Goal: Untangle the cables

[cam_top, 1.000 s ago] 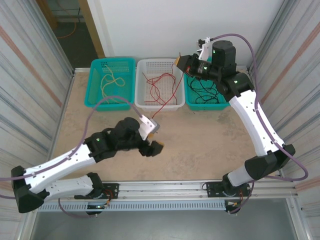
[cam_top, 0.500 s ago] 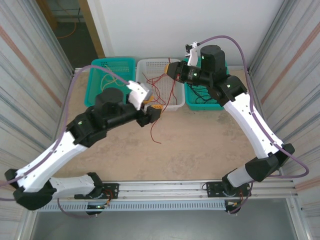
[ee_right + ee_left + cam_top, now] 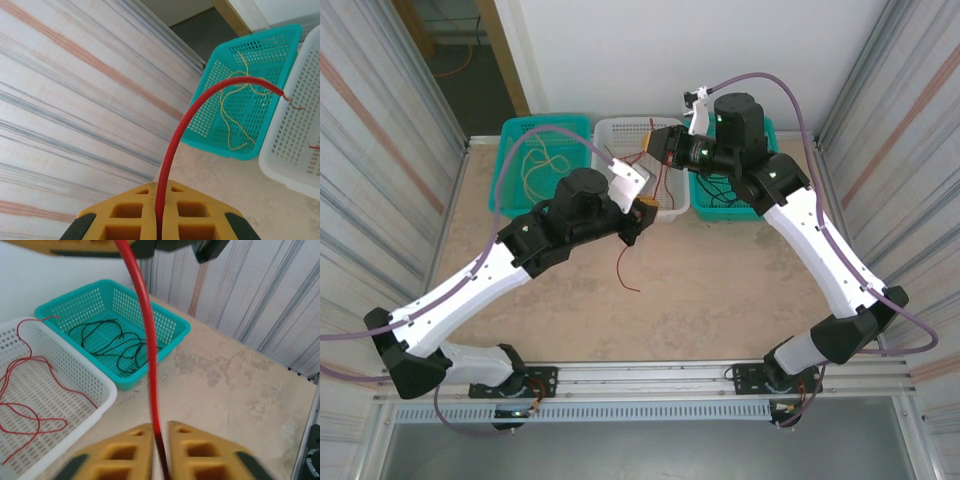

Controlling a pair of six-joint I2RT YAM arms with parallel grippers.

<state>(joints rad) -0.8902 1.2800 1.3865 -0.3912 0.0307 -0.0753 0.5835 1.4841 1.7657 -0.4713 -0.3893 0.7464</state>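
Observation:
One red cable [image 3: 629,262] is held by both grippers. My left gripper [image 3: 648,208] is shut on it at the front edge of the white basket [image 3: 599,172], and its loose tail hangs down to the table. In the left wrist view the red cable [image 3: 148,340] rises from my shut left gripper [image 3: 159,428]. My right gripper [image 3: 661,148] hovers over the white basket, shut on the same cable's other end [image 3: 172,142], which arcs out of the right gripper [image 3: 161,186]. More red cable [image 3: 20,415] lies in the white basket.
A yellow cable [image 3: 542,160] lies in the left teal basket [image 3: 506,170]. A black cable [image 3: 112,342] lies in the right teal basket [image 3: 170,322]. All three baskets line the table's far edge. Corrugated walls close in both sides.
My left arm swung from mid-table back toward the white basket, and its jaws closed on the red cable. The right gripper shifted left over the white basket, still shut on the cable.

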